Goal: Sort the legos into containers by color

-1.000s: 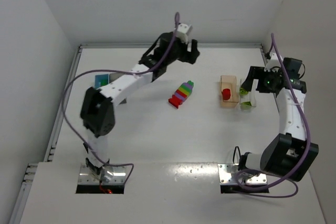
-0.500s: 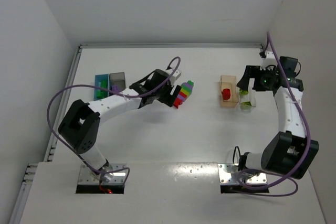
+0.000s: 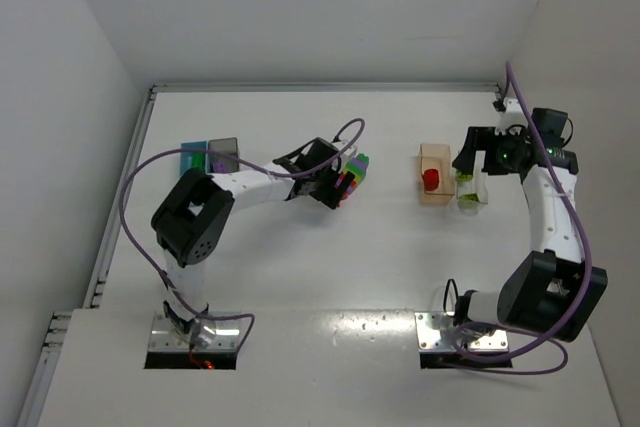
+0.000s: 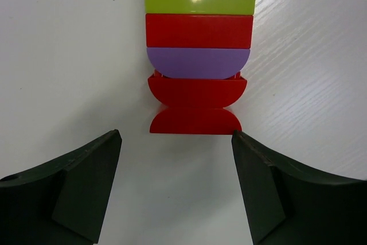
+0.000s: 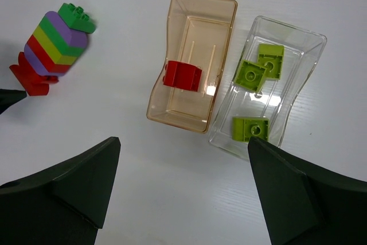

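Observation:
The rainbow-striped lego cluster (image 3: 351, 173) lies at mid-table, its red end nearest my left gripper (image 3: 333, 192). In the left wrist view the cluster (image 4: 198, 55) sits just ahead of the open, empty left gripper (image 4: 176, 142), centred between the fingers. My right gripper (image 3: 468, 154) hovers open and empty over the peach-orange bin (image 3: 437, 159) and the clear bin (image 3: 470, 202). In the right wrist view the right gripper (image 5: 183, 142) looks down on the peach bin (image 5: 198, 32) holding a red brick (image 5: 183, 76) and the clear bin (image 5: 292, 84) holding three green bricks (image 5: 252, 73).
A light blue bin (image 3: 192, 157) and a dark grey bin (image 3: 226, 154) stand side by side at the left, beside the left arm's forearm. The cluster also shows in the right wrist view (image 5: 51, 47). White walls close the table's back and sides.
My left arm has swung down from the back of the table and set its open gripper at the cluster's red end. The right arm has hardly moved.

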`<control>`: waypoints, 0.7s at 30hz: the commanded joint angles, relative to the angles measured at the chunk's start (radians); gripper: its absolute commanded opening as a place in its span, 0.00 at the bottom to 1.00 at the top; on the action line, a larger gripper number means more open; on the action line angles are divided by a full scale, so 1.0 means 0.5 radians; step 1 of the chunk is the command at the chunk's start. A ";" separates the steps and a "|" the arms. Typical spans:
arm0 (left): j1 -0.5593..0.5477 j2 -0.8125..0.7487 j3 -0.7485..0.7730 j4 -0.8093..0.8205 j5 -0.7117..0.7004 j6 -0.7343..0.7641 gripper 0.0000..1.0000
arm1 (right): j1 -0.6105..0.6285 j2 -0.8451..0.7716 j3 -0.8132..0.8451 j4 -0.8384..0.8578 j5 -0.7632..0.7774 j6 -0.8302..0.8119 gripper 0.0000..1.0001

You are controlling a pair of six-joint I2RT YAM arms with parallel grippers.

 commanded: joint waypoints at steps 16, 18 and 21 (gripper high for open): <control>-0.049 0.192 0.144 0.104 0.132 0.017 0.84 | -0.005 -0.037 0.011 0.002 0.061 -0.066 0.94; -0.049 0.192 0.144 0.104 0.132 0.017 0.84 | -0.005 -0.037 0.011 0.002 0.061 -0.066 0.94; -0.049 0.213 0.125 0.150 0.111 0.017 0.82 | -0.005 -0.037 0.011 0.002 0.061 -0.066 0.94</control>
